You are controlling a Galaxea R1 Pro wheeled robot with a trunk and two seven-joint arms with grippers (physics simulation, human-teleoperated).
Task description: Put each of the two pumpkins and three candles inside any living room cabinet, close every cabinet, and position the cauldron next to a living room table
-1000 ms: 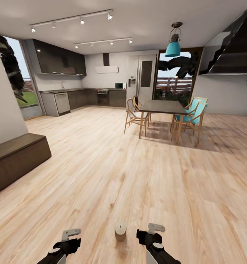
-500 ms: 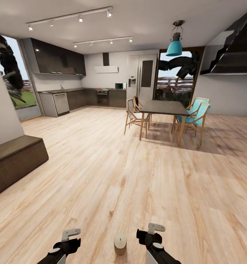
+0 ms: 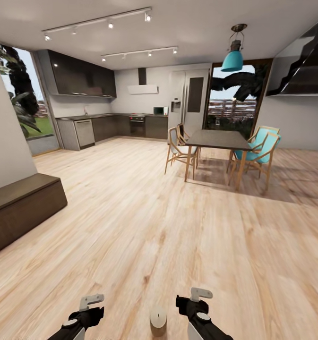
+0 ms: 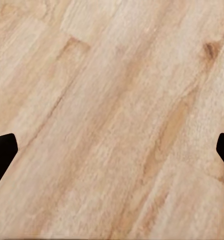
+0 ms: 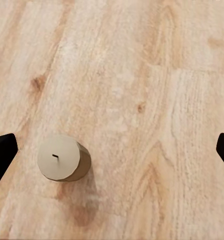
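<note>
Beige and matte, a short round candle (image 3: 158, 320) stands upright on the pale wood-plank floor (image 3: 177, 226) between my two pincers, at about 6 o'clock in the head view. It is a stubby cylinder with a flat top, and from my right wrist camera (image 5: 63, 158) I can make out a small dark wick mark at the centre of that top and a soft shadow beside it on the boards.

My left pincer (image 3: 91, 307) hangs over bare floor at about 7 o'clock, released, its fingertips spread wide at the edges of the left wrist view and nothing between them. My right pincer (image 3: 193, 301) sits at about 5 o'clock, also released, with its dark fingertips wide apart; the candle lies near one fingertip but is not touched by either.

The cabinet (image 3: 21, 212), a low dark-brown wood-grain unit, runs along the wall at 9 o'clock, its front closed as far as I can see. At about 1 o'clock stands a dark-topped dining table (image 3: 219, 139) with wooden chairs (image 3: 259, 153), some with teal seats.

Compared with a second ago, the whole head view has shifted: the table and kitchen sit further right, and the candle sits slightly lower between my pincers.
</note>
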